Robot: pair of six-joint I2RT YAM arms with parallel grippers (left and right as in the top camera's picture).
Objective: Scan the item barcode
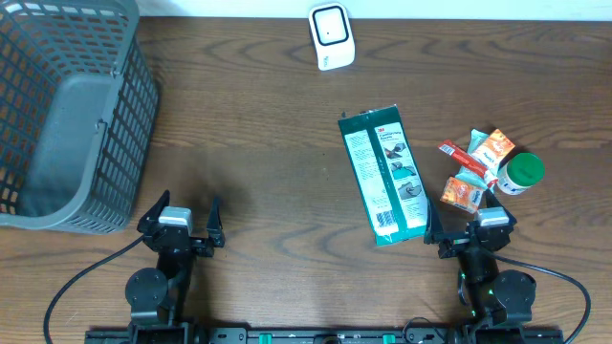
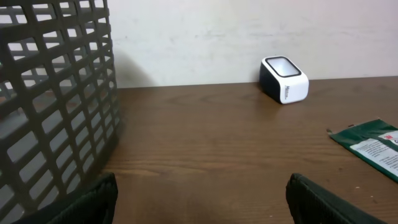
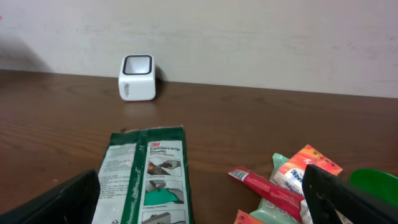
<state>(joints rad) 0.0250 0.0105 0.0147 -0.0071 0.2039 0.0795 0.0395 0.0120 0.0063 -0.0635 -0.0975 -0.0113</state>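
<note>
Hovering low over the brown wood-grain table, my left claw and my right claw both stand spread wide with nothing between the black fingers. They are at the edge farthest from the scanner. The scanner is a small rounded white block with a dark glossy window on its face, and its lettering is too small to read. Nearer to me than the scanner and slightly to its right, the green package lies flat. It is a long, thin glossy pack with white printed panels and a 3M logo. Far to the scanner's left stands a grey plastic lattice basket. Further right of the scanner than the package, crinkly orange and red packets are heaped against a round green lid.
</note>
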